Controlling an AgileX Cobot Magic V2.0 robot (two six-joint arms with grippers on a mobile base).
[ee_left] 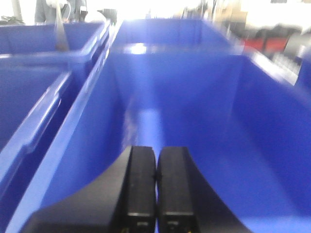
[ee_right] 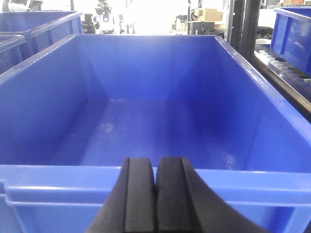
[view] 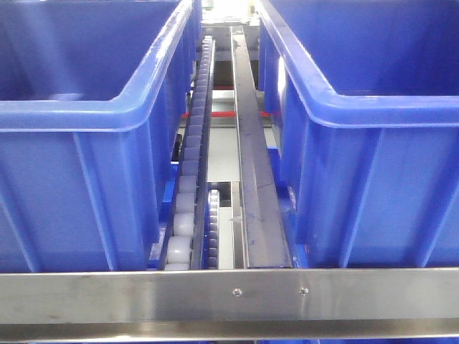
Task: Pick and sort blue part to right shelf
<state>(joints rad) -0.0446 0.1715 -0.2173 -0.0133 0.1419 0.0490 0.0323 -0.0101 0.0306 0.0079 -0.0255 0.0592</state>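
We see the left gripper (ee_left: 156,194) inside a blue bin (ee_left: 194,87), the right gripper (ee_right: 155,199) just before another bin's rim (ee_right: 155,177); both jaws pressed together, holding nothing.

Left hand (ee_left: 156,187) with black fingers pressed together, nothing between them, right hand (ee_right: 155,196) likewise closed and empty, both pointing forward

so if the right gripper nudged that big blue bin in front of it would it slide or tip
Probably slide, not tip: the blue bin looks wide, low and flat-bottomed. It seems empty, so likely light for its size. Its glossy, thick-rimmed walls suggest stiff, slippery plastic for the shut right gripper.
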